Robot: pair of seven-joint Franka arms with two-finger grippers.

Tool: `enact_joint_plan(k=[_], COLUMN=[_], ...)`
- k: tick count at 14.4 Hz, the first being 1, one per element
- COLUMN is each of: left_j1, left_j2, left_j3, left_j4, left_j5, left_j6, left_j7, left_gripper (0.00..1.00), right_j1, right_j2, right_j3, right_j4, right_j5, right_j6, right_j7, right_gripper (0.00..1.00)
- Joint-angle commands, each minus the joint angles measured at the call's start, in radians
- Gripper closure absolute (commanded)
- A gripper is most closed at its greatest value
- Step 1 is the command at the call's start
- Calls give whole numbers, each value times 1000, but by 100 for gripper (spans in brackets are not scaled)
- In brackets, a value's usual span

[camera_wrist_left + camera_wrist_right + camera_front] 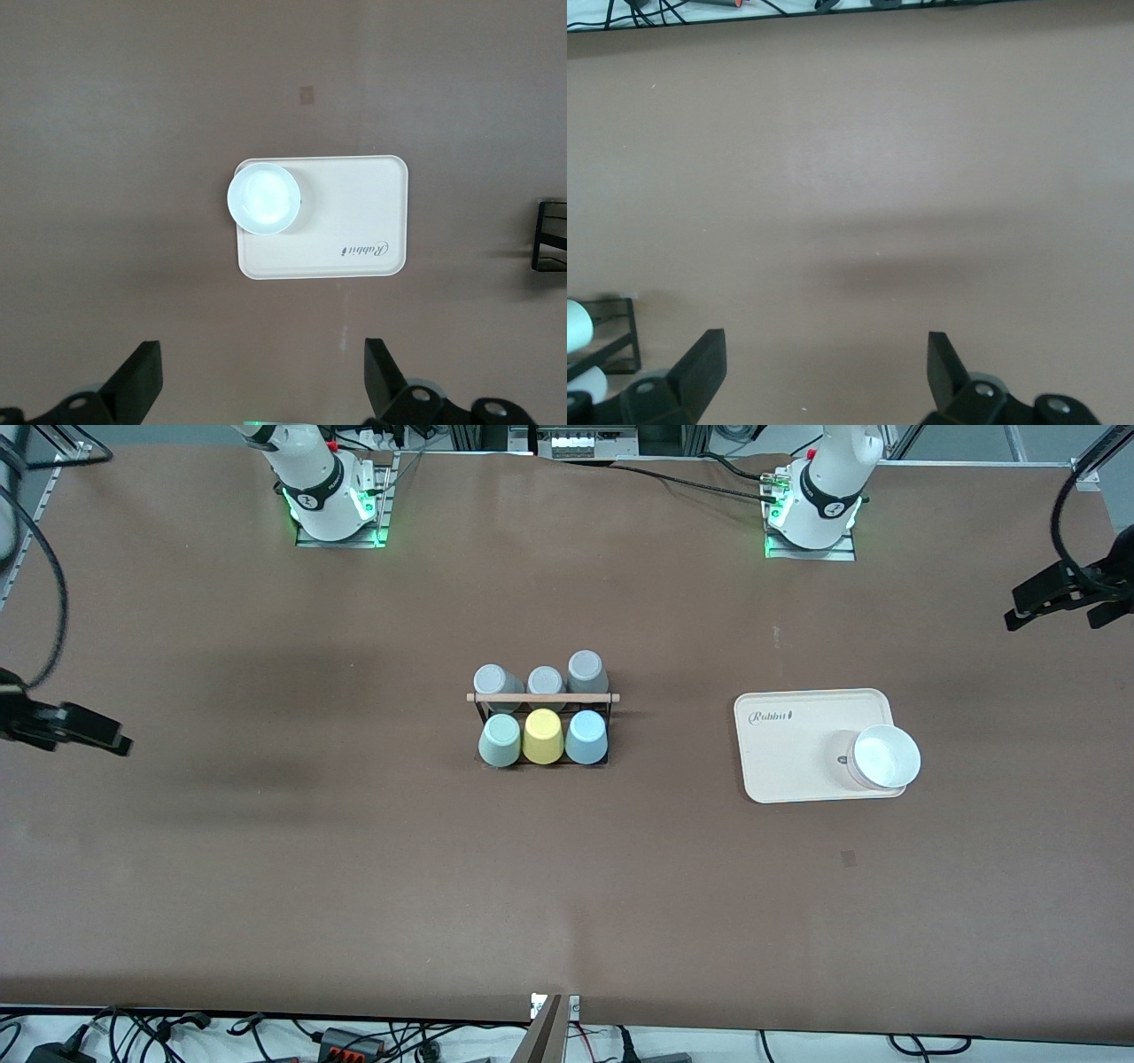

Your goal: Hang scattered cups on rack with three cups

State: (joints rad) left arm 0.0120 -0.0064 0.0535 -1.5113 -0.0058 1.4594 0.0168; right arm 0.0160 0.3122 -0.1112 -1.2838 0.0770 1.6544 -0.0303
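A small black wire rack (542, 731) with a light wooden rod (542, 698) across its top stands at the middle of a brown table (354, 850). Six upturned cups sit on it in two rows of three. In the row nearer the front camera, a pale mint green cup (500, 740) is at the right arm's end of the rack, a yellow cup (543, 736) is in the middle, and a light blue cup (586, 737) is at the left arm's end. Three grey cups (543, 680) fill the row farther from the camera. Well apart from the rack, toward the left arm's end of the table, lies a beige tray (797, 735) with a white cup (884, 757) on its corner. The left gripper (263, 381) hangs high over the tray, its fingers spread wide and holding nothing. The right gripper (826, 376) hangs over bare table beside the rack, toward the right arm's end, also wide apart and empty.
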Motion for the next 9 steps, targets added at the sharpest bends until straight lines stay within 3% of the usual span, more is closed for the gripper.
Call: enact_joint_plan(k=[1,4,9], left_j1=[14,9,5], left_j2=[-17,-17,-17], left_j3=[-3,-9,-11], left_j4=[-9,-7,-6], left_j5=[-2,-2,-3], left_j6=[-10,-4,-7], left_j7=[38,31,28], left_gripper=[0,0,0], right_j1=[-4,-2,-1], right_j2=[-45,-86,-278], right_j3=[33,33,33], right_j4=[-48,-113,-429], right_j5=[-43,-45,-54], right_j6=[12,19,157], right_j7=[-31,-33,-33], right_gripper=[0,0,0])
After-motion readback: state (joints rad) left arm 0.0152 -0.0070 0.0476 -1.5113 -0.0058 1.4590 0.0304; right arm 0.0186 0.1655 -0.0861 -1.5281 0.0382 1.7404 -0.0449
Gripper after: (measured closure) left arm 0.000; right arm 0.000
